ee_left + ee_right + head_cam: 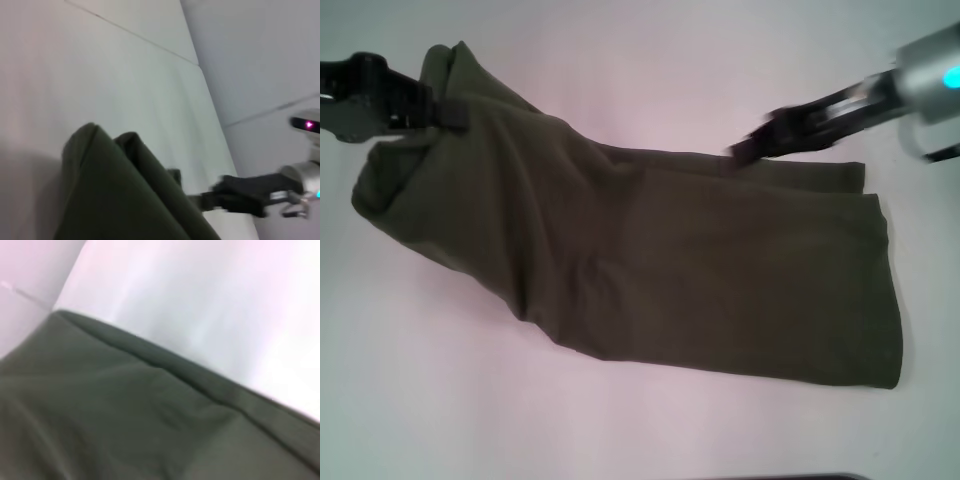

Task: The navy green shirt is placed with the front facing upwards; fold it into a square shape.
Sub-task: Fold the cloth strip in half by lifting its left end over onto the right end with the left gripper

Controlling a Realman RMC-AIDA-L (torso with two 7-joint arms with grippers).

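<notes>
The navy green shirt lies across the white table as a long folded band, plain olive side up, no letters showing. Its left end is bunched and drawn up toward my left gripper, which is shut on the fabric at the far left corner. My right gripper hovers at the shirt's far edge, right of the middle, blurred by motion. The left wrist view shows a folded ridge of the shirt with the right gripper beyond it. In the right wrist view, the shirt's folded edge lies close below.
White table surrounds the shirt on all sides. A seam line crosses the surface in the left wrist view. A dark strip shows at the table's near edge.
</notes>
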